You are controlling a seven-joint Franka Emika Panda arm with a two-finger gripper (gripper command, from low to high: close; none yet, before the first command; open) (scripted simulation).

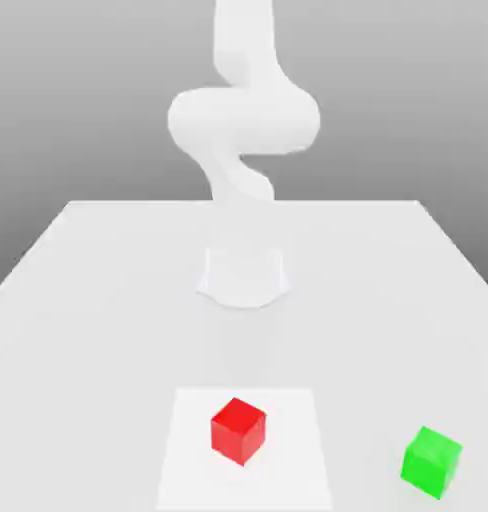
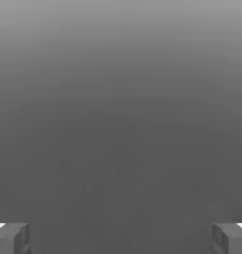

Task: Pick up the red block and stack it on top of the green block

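Observation:
The red block [image 1: 237, 430] sits on the white table [image 1: 88, 300] near its front edge, about midway across the exterior view. The green block [image 1: 431, 461] rests on the table towards the exterior view's right, well apart from the red one and slightly nearer the front. In the hand view my gripper [image 2: 121, 240] is open: its grey fingertips [image 2: 11, 238] stand far apart with nothing between them, facing a plain grey background. The white arm [image 1: 243, 120] rises from its base [image 1: 244, 275] far behind both blocks.
A paler square patch [image 1: 188, 460] on the table lies under the red block. The arm's round base stands at the table's middle, behind the blocks. The table's edges run along the exterior view's left and right.

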